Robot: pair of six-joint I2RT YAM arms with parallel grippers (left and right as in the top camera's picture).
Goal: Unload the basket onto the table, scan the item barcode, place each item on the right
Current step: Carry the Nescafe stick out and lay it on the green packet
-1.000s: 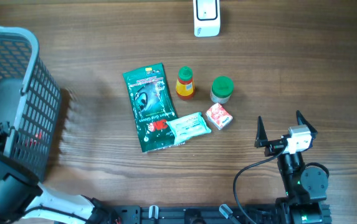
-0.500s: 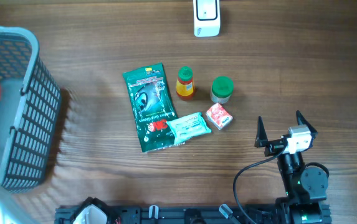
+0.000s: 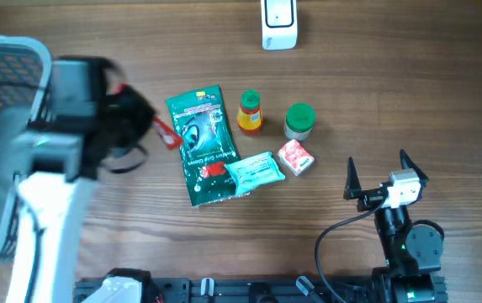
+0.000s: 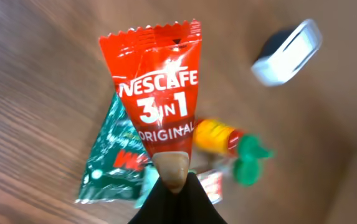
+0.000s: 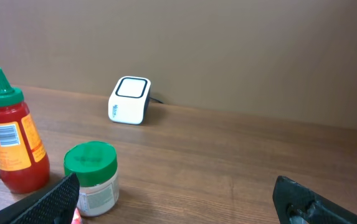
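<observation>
The left gripper (image 4: 175,186) pinches the sachet (image 4: 159,87) by one end, its length sticking straight out, and the scanner (image 3: 279,21) sits far and right of it.

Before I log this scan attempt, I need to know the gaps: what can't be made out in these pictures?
Barcode on the Nescafe sachet: the left wrist view shows only the printed front; overhead it is a small red blur.
Left fingers: overhead, hidden under the blurred left arm.
Basket contents: overhead, covered by that arm and cut off by the left edge.
Scanner window: blurred in the left wrist view.
</observation>
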